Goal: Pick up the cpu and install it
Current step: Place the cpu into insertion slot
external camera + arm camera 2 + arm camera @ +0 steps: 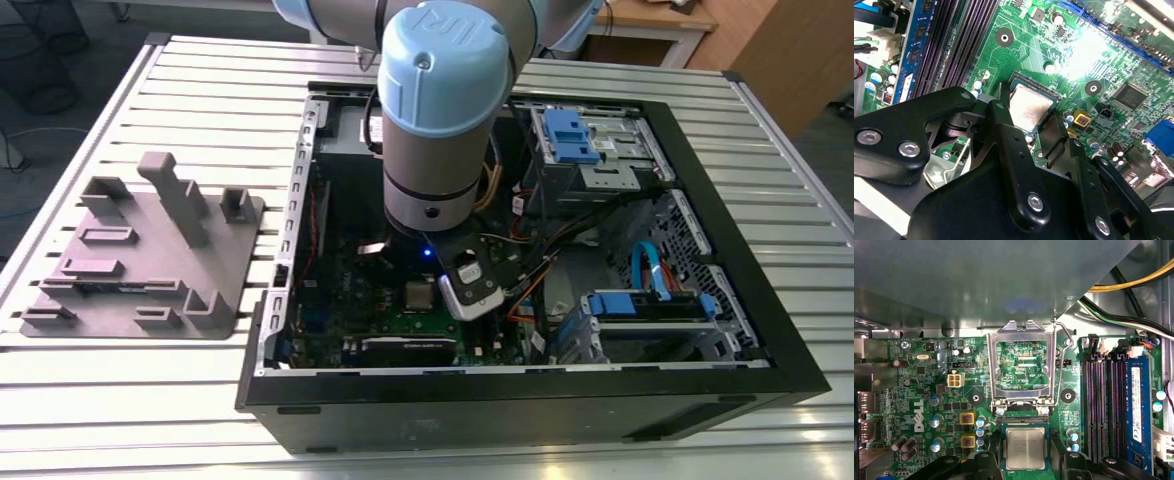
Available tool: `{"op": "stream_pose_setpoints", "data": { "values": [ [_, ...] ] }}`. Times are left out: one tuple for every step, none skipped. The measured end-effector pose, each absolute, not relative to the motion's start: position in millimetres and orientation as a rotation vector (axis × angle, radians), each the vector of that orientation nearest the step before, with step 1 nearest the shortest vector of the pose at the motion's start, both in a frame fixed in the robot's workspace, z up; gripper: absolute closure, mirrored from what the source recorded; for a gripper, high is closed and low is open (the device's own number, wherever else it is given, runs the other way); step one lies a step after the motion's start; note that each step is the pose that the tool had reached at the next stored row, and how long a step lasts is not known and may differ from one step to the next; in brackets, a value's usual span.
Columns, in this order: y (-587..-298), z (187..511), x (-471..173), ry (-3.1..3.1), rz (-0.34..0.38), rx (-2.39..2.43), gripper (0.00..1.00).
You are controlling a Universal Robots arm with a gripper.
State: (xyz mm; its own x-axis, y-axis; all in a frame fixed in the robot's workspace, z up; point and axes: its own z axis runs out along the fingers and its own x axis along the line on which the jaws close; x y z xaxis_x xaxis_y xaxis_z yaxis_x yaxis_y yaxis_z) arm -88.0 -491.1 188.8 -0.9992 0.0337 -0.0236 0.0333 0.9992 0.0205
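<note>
The cpu (1025, 448) is a small silvery square chip held in my gripper at the black socket on the green motherboard (929, 390), also seen in the second wrist view (1029, 111) and the exterior view (419, 296). My gripper (1029, 456) hangs right over it, with one black finger (985, 462) on each side of the chip, gripping it on both sides. In the second wrist view the gripper (1028, 114) stands the same way, closed on the chip. The silver socket frame (1021, 365) is swung up and open just beyond the socket.
The motherboard lies inside an open black computer case (534, 390) on a slatted metal table. Memory slots (1101, 410) and a blue memory stick (1136, 410) run beside the socket. Cables (1134, 285) cross above. A grey plastic tray with posts (147, 250) stands at the exterior view's left.
</note>
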Motion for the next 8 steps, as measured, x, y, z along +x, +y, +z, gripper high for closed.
{"op": "stream_pose_setpoints", "data": {
  "values": [
    [-491.1,188.7,-88.0,3.117,0.032,0.052,0.52],
    [-491.1,188.6,-88.0,3.117,0.032,0.052,0.52],
    [-491.1,188.6,-88.0,3.117,0.032,0.052,0.46],
    [-491.1,188.6,-88.0,3.117,0.032,0.052,0.46],
    [-491.2,188.7,-88.0,3.117,0.032,0.052,0.40],
    [-491.1,188.7,-88.0,3.117,0.031,0.052,0.40],
    [-491.2,188.7,-88.0,3.117,0.031,0.052,0.40],
    [-491.2,188.8,-88.0,3.117,0.031,0.052,0.40]
  ]
}}
